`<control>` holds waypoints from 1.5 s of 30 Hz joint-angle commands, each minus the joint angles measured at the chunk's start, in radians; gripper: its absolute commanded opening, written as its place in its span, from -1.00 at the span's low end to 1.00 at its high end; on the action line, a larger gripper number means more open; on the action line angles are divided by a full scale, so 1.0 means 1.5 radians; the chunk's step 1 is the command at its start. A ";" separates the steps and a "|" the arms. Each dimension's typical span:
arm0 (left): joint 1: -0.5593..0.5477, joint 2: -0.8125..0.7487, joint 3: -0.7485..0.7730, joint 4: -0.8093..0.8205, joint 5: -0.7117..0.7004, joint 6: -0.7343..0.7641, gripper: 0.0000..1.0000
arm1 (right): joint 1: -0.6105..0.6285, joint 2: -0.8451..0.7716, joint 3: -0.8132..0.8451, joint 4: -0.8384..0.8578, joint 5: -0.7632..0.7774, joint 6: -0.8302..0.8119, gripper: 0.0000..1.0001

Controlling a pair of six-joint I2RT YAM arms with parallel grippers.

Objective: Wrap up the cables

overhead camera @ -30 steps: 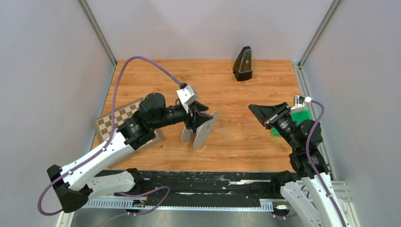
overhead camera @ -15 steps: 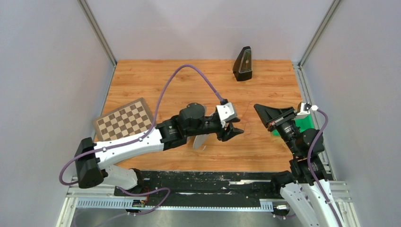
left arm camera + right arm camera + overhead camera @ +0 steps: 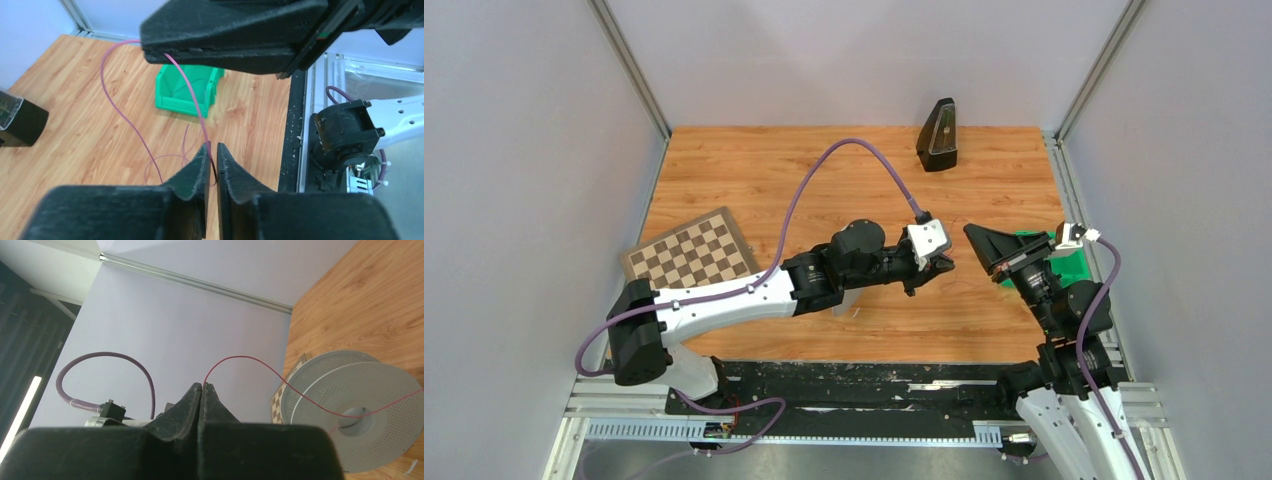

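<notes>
The thin red cable (image 3: 240,357) comes out from the closed tips of the right pincer (image 3: 202,386), which is clamped on it, and goes in an arc to the grey perforated spool (image 3: 350,410), where it passes in front of the hub. In the left wrist view the same cable goes down from the right pincer into the narrow gap of the left pincer (image 3: 213,150); its two fingers are almost together with the cable between them, but I cannot tell if they really press it. Below, some loose loops of the cable lie on the wooden tabletop (image 3: 754,170). The two pincers are near each other above the right half of the tabletop. A green bin (image 3: 187,87) stands to the right of them, a chessboard (image 3: 689,255) lies at the left edge, and a black wedge-shaped object (image 3: 938,135) stands at the far edge
</notes>
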 commanded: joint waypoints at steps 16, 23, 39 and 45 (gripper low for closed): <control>0.019 -0.101 0.197 -0.363 -0.095 -0.036 -1.00 | 0.004 -0.052 0.026 -0.090 -0.041 -0.559 0.23; 0.059 -0.128 0.288 -0.484 -0.142 -0.044 -1.00 | 0.004 0.045 -0.012 -0.114 -0.132 -0.646 0.30; 0.070 -0.116 0.363 -0.553 -0.147 -0.052 -1.00 | 0.045 0.171 -0.203 0.152 -0.100 -0.615 0.29; 0.070 -0.120 0.364 -0.546 -0.126 -0.078 -1.00 | 0.057 0.275 -0.224 0.291 -0.059 -0.618 0.21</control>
